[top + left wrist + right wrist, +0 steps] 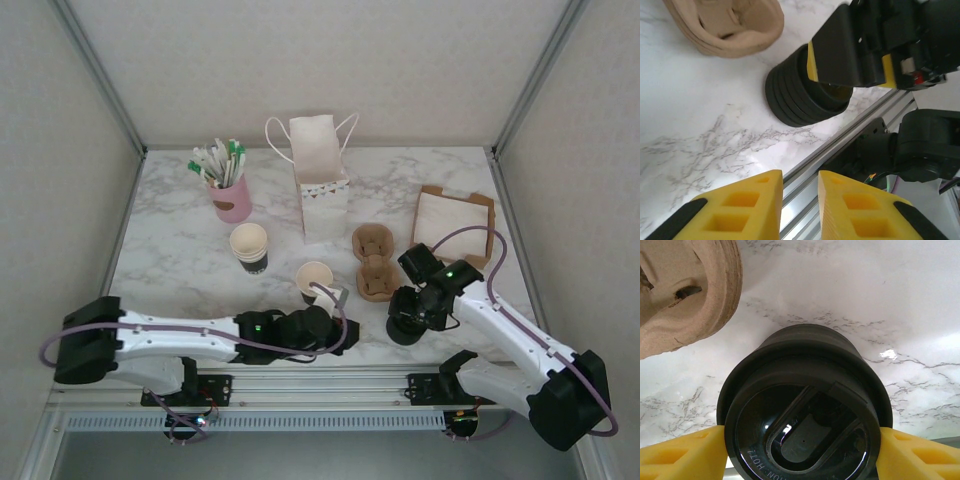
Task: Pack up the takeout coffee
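Observation:
The takeout coffee is out of view. A lidless cup (314, 279), cream inside, stands at the table's middle front. My left gripper (337, 298) sits just right of it, pointing at the lid stack. In the left wrist view its yellow fingers (801, 200) stand a narrow gap apart with nothing between them; the front rail shows through the gap. A stack of black lids (405, 329) (790, 100) stands near the front edge. My right gripper (409, 317) (802, 455) reaches down over it, and its open pads (685, 455) are on both sides of the top lid (800, 435), not yet closed on it.
Brown pulp cup carriers (376, 263) (730, 25) (685, 295) lie just behind the lids. More stacked cups (248, 247) stand to the left. Behind are a white paper bag (320, 185), a pink cup of sticks (232, 200) and a napkin tray (455, 225). The front rail (840, 145) is close.

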### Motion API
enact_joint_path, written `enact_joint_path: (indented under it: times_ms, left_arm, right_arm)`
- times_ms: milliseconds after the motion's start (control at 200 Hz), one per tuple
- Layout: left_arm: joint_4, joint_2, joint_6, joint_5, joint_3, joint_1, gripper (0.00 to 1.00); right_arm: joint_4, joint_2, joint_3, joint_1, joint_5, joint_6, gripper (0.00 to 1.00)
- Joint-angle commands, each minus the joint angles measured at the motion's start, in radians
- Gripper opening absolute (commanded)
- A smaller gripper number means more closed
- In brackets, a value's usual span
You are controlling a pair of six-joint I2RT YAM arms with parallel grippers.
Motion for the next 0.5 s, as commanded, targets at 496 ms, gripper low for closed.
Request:
enact_joint_path:
  times_ms: [496]
  left_arm:
    - [0.514,0.349,-0.062,0.283,-0.001,0.064,0.35]
  right_arm:
    - [-0.030,-0.063,-0.048,0.008,-0.009,0.025,0.73]
